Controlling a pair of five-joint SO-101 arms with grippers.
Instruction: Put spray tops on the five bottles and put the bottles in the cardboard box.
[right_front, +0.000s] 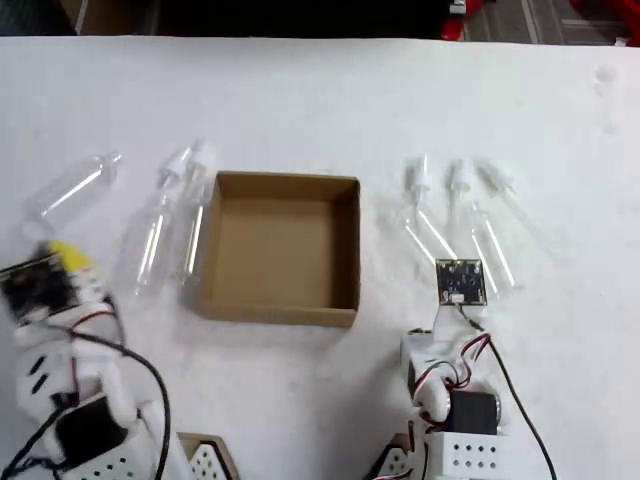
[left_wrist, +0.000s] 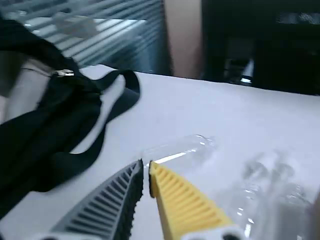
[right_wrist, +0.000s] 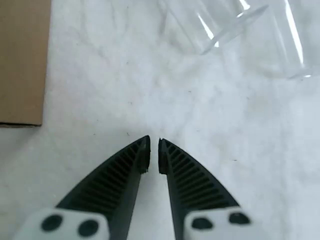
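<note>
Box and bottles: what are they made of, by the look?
The cardboard box looks like matte brown cardboard: flat colour, thin walls, no glare. The bottles look like clear glossy plastic: the table shows through and bright streaks run along them; glass cannot be ruled out.

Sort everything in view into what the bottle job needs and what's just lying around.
For the job:
- cardboard box, open, mid-table
- bottle without a top, far left
- two bottles next to the box's left wall
- bottles with spray tops, right of the box

Just lying about:
- black bag, its strap trailing on the table
</note>
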